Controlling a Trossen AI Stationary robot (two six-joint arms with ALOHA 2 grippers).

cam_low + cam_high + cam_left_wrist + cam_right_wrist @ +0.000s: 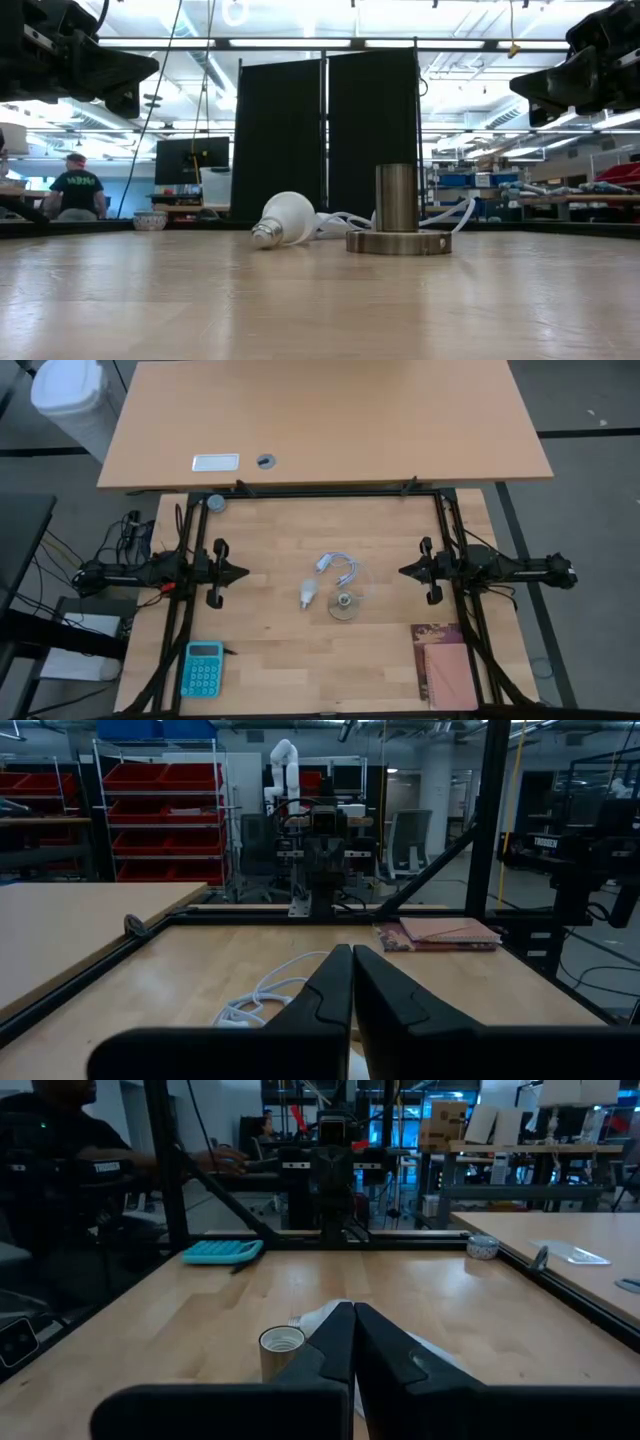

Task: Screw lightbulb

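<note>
The white lightbulb [308, 595] lies on its side on the wooden table, its greyish screw base [262, 235] pointing toward the near edge. Right of it stands the round silvery socket disc [344, 605] with its upright metal sleeve [396, 198]. A coiled white cable [338, 566] lies just behind them. My left gripper [245, 572] hovers shut at the table's left, pointing level toward the middle. My right gripper [402, 571] hovers shut at the right, facing it. In the wrist views each gripper's fingers [352, 982] [352, 1338] meet with nothing between them.
A teal calculator [203, 669] lies at the near left, a maroon and pink notebook [446, 663] at the near right. A small roll of tape [216, 504] sits at the far left corner. A black frame [340, 492] borders the table; a second tabletop [320, 420] lies beyond.
</note>
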